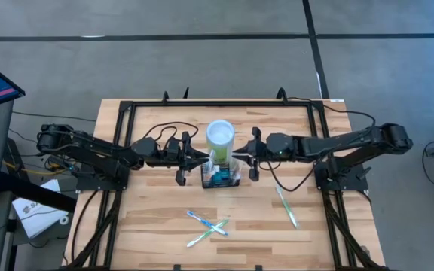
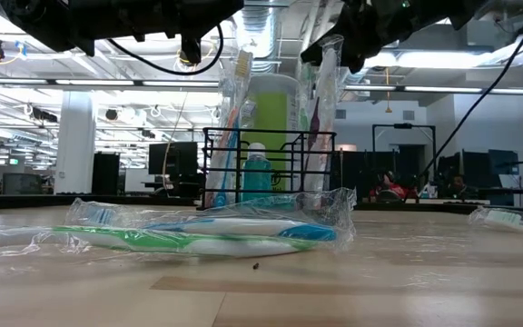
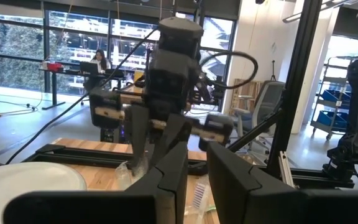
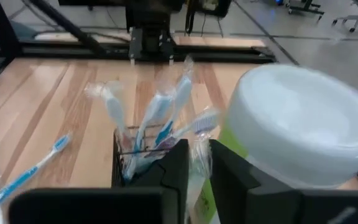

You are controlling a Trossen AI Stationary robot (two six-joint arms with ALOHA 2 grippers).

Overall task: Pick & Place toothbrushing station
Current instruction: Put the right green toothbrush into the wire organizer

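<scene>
The toothbrushing station (image 1: 221, 179) is a black wire caddy (image 2: 271, 168) in the middle of the table. Wrapped toothbrushes stand in it. A lime-green cup with a white top (image 1: 220, 135) stands at its far side. My right gripper (image 4: 199, 169) comes from the table's right and is shut on the top of one wrapped toothbrush (image 2: 327, 100). My left gripper (image 3: 196, 182) comes from the left, above the caddy's left part, with its fingers close together. A wrapped brush head (image 3: 199, 194) shows in the narrow gap between them. My left gripper holds nothing between its two fingers, which come about level from the table's left. My right gripper pinches the top of a wrapped toothbrush's clear wrapper (image 4: 199, 152) between its two fingers. They come from the table's right, slanting a little downward. The toothbrush stands upright below them, its lower end (image 2: 320, 182) in the caddy.
Two wrapped toothbrushes (image 1: 206, 224) lie crossed near the table's front edge, and one more (image 1: 286, 205) lies to the front right. A black frame (image 1: 126, 109) runs around the tabletop. People sit at desks in the room beyond.
</scene>
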